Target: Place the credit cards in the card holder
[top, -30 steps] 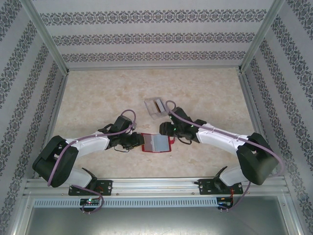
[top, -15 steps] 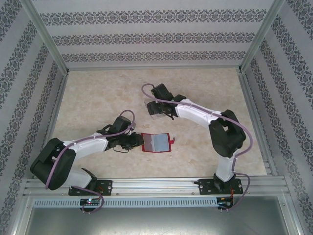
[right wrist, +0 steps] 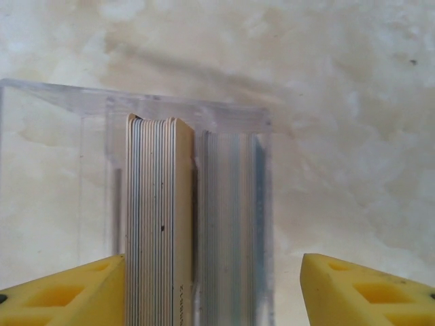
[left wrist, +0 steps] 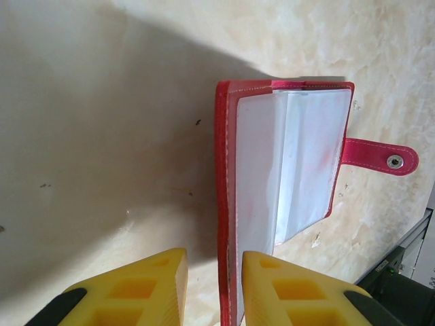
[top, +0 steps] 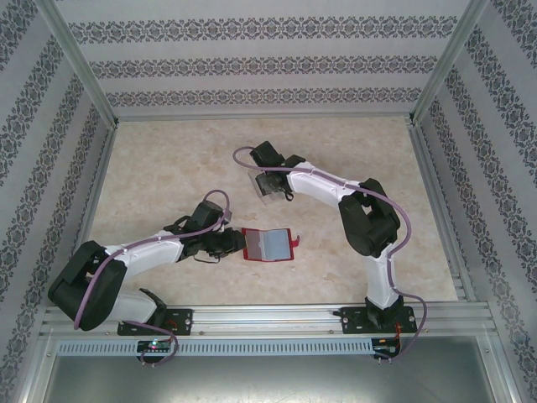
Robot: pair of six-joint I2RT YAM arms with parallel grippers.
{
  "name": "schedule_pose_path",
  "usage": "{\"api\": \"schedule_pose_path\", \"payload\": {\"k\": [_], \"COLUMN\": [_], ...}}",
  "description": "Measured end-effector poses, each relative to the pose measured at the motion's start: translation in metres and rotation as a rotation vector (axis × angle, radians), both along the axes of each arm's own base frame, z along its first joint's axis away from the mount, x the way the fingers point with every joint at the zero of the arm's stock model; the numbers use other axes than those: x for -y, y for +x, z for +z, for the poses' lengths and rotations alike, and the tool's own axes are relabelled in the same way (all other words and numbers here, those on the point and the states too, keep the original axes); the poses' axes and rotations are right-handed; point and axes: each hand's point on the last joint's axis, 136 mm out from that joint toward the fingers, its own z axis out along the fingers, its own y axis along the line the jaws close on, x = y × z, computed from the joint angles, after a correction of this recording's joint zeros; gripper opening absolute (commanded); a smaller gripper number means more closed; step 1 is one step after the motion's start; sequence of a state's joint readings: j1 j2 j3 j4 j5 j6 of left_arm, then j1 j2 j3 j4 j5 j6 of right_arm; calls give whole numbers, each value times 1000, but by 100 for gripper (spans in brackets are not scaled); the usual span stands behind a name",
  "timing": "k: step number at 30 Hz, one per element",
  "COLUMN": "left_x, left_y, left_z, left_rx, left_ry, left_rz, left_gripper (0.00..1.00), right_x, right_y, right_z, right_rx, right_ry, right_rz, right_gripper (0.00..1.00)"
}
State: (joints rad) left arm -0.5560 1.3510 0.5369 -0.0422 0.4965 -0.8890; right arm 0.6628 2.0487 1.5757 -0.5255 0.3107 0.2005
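Note:
The card holder (top: 267, 244) is a red wallet lying open on the table, clear pockets up and snap tab (left wrist: 380, 157) to its right. My left gripper (top: 228, 243) is at its left edge. In the left wrist view the card holder (left wrist: 285, 163) has its red cover edge between my left gripper's (left wrist: 215, 285) yellow fingers; a gap shows on the left side, so it is open. The credit cards (right wrist: 160, 217) stand on edge as a pale tan stack in the tray. My right gripper (right wrist: 214, 292) is wide open around them, its left finger against the stack.
The translucent grey tray (top: 265, 196) sits behind the wallet, under my right gripper (top: 270, 186). In the right wrist view a second bluish-grey stack (right wrist: 234, 224) shows behind a tray wall (right wrist: 41, 170). Aluminium frame posts and patterned walls enclose the marbled table (top: 168, 168).
My right arm has swung away from the wallet's right edge to the tray at the back, over the cards. The left arm and the wallet have stayed put.

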Motion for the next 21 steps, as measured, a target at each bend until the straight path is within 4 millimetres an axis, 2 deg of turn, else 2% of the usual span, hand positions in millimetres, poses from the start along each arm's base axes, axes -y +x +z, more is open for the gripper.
{"api": "schedule_pose_path", "payload": {"k": [14,21], "left_x": [0,0], "left_y": [0,0], "left_z": [-3,-4], "left_rx": [-6,-9], "left_ry": [3,5], "left_rz": [0,0], "left_gripper": [27,27], "right_x": [20,21], "right_y": [11,12], "right_z": [14,17], "right_rx": [75,100], "right_ry": [-165,-221], "right_rz": [8,28], "right_gripper": [47,27]}}
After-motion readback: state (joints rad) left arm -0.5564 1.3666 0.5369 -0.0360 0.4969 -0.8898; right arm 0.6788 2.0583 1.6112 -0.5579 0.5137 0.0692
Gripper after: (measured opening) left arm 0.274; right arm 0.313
